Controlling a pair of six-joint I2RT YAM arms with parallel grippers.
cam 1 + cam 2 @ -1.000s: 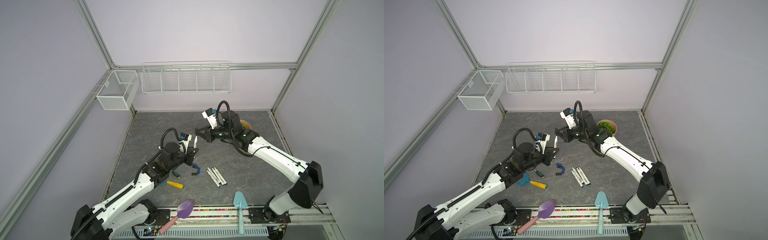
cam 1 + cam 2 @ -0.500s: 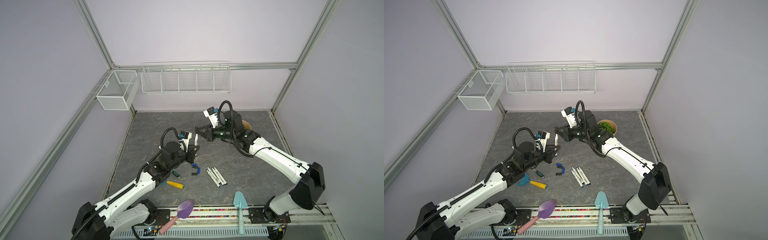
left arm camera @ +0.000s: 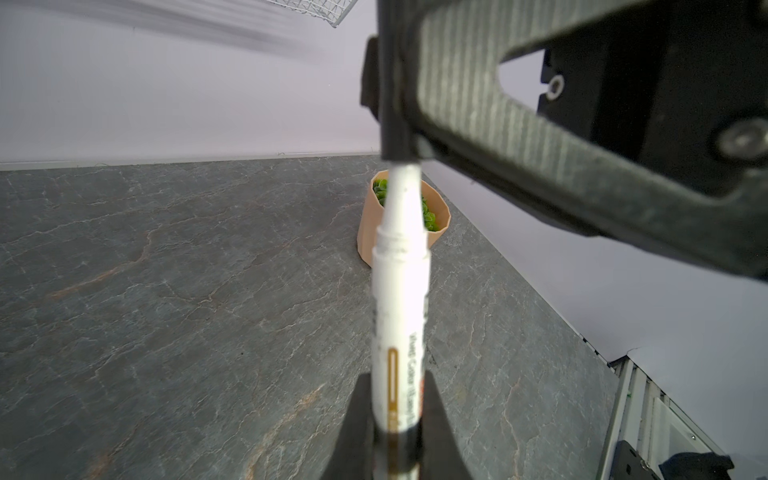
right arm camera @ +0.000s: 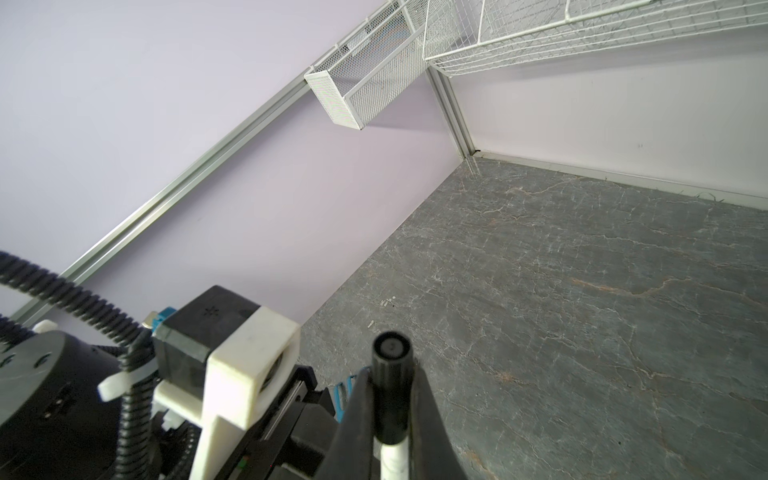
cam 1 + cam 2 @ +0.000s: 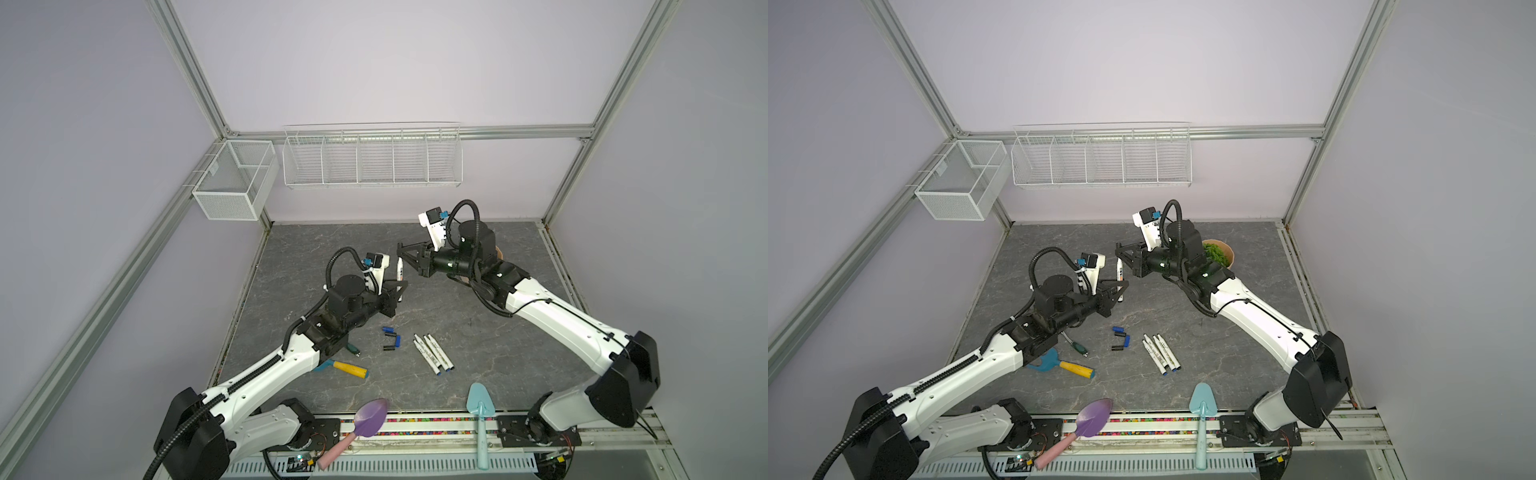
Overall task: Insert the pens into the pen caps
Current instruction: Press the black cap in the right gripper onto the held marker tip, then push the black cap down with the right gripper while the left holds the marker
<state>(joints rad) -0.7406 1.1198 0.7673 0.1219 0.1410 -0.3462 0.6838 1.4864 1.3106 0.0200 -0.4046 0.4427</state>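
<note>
The left gripper [image 3: 395, 419] is clamped on the lower barrel of 1 white pen [image 3: 401, 299], holding it near upright above the table [image 3: 166, 291]. The right gripper [image 4: 392, 411] pinches a black cap [image 4: 392, 365] over it (the pen's narrow nose sits just inside the cap's mouth). Capping is in hand. Next, I judge, the 2 must press together along 1 axis until seated. The other pens [image 5: 432, 353] and loose caps [image 5: 390, 337] lie on the table.

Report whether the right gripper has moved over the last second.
Yes. The right gripper has shifted up the top view, away from the loose pens and toward the wire basket.
</note>
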